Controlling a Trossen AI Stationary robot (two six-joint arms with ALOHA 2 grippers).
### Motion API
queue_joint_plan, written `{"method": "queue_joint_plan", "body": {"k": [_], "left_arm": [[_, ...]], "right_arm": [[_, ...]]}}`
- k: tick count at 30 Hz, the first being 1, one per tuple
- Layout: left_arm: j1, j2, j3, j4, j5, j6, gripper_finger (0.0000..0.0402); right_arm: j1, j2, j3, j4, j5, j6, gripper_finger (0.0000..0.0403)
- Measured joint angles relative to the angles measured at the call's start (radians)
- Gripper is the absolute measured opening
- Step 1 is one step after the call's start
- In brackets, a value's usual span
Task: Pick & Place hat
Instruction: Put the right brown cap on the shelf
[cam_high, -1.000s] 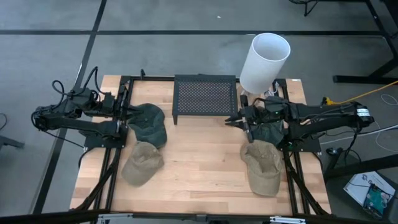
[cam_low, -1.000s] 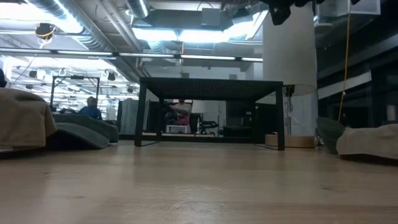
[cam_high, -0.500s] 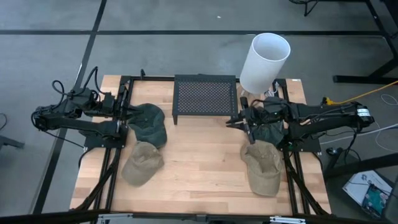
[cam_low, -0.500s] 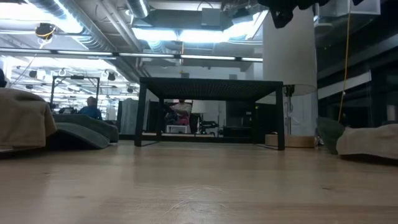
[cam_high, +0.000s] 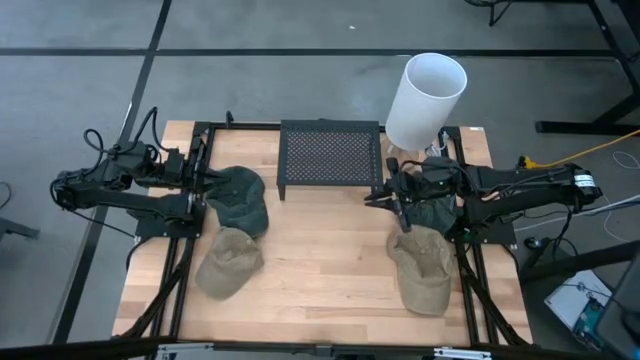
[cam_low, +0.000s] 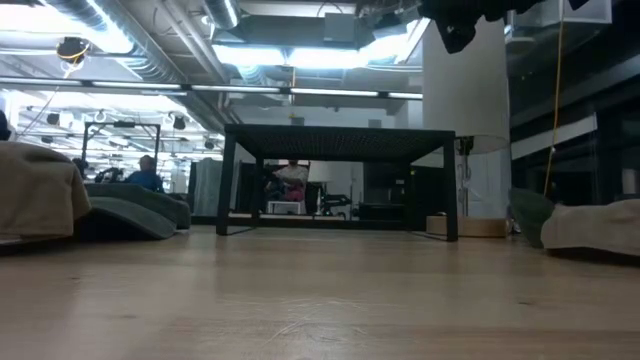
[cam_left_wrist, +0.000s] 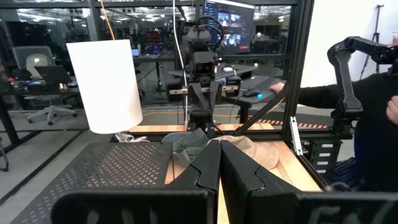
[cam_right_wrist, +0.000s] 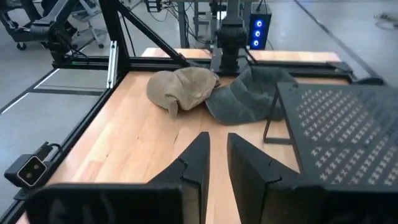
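Observation:
Two dark green hats and two tan hats lie on the wooden table. On the left, a green hat (cam_high: 241, 200) lies with a tan hat (cam_high: 228, 263) nearer the front edge. On the right, a green hat (cam_high: 433, 213) lies under my right arm, and a tan hat (cam_high: 422, 267) lies in front of it. My left gripper (cam_high: 212, 181) hovers level at the left green hat's far-left side, shut (cam_left_wrist: 219, 163). My right gripper (cam_high: 386, 195) hangs above the table left of the right green hat. Its fingers stand slightly apart with nothing between them (cam_right_wrist: 218, 146).
A black perforated rack (cam_high: 330, 156) stands at the table's far middle. A tall white cylinder (cam_high: 426, 98) stands at the far right. Bare wood lies between the two pairs of hats. A person's arm (cam_left_wrist: 323, 94) shows beyond the table's right side.
My right gripper has tipped a little downward while staying in place. The hats have not moved.

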Motion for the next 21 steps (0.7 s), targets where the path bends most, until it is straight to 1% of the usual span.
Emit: {"method": "queue_joint_plan", "body": {"k": [6,10,17,19,21], "left_arm": [[0.000,0.000,0.000,0.000,0.000,0.000,0.0004],[0.000,0.000,0.000,0.000,0.000,-0.001,0.0004],[0.000,0.000,0.000,0.000,0.000,-0.001,0.0004],[0.000,0.000,0.000,0.000,0.000,0.000,0.0004],[0.000,0.000,0.000,0.000,0.000,0.000,0.0004]], "right_arm": [[0.000,0.000,0.000,-0.083,0.000,0.009,0.0058],[0.000,0.000,0.000,-0.108,0.000,0.015,0.0058],[0.001,0.000,0.000,-0.138,-0.003,0.136,0.0058],[0.003,0.001,0.000,-0.138,-0.035,0.143,0.0058],[0.011,0.001,0.000,-0.142,-0.096,0.132,0.0058]]}}
